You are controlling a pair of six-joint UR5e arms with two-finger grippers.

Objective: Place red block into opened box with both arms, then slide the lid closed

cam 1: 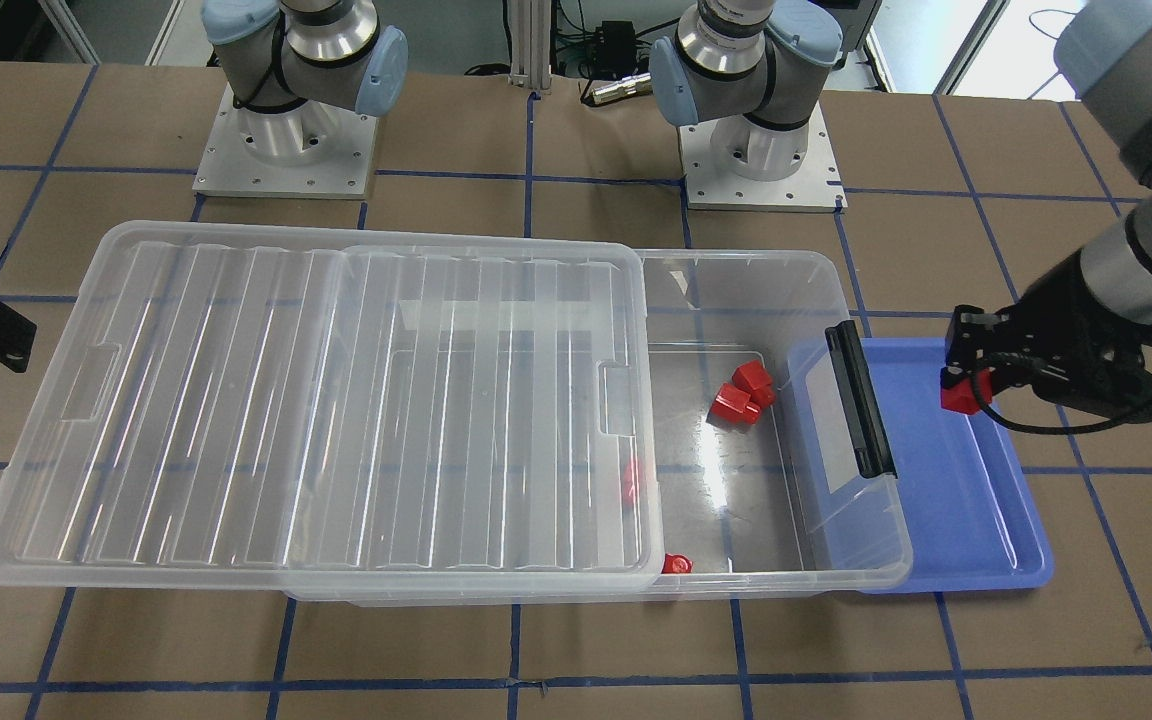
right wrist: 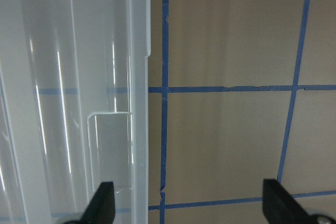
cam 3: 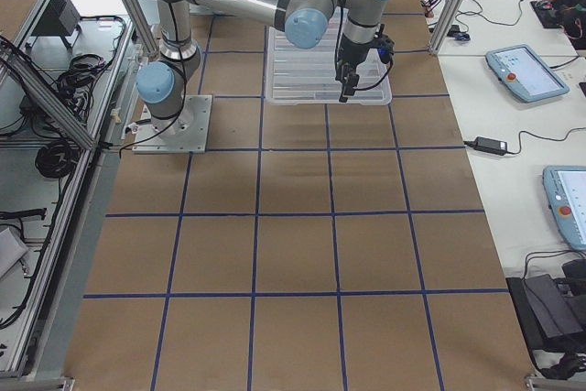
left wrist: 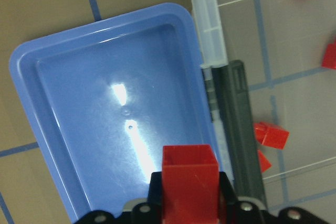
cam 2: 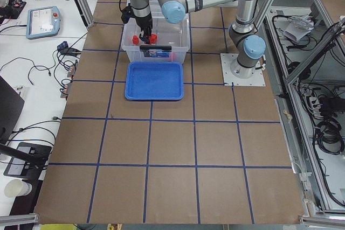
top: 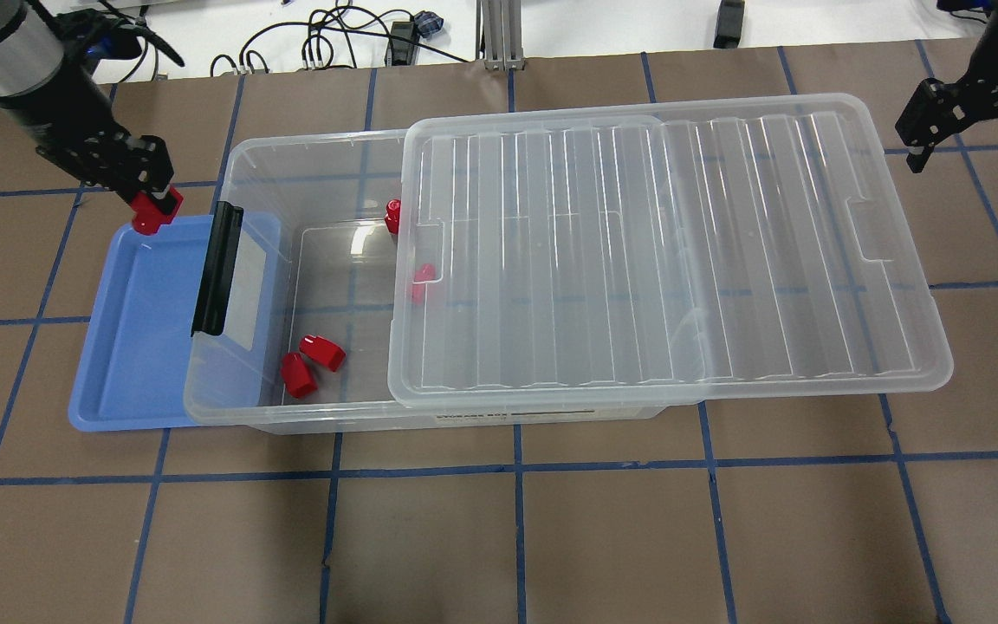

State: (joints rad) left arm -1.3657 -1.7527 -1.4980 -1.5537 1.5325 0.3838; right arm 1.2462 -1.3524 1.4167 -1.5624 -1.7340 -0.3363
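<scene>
My left gripper is shut on a red block above the far corner of the blue tray. The wrist view shows the same red block clamped between the fingers. The clear box is open at its left end, where the black bar sits. Several red blocks lie inside. The ribbed lid rests on the box, slid far to the right and overhanging it. My right gripper hangs open beyond the lid's far right corner, holding nothing.
A blue tray sits beside the box's left end, with no blocks in it. The arm bases stand behind the box. Brown table with blue tape lines lies all around.
</scene>
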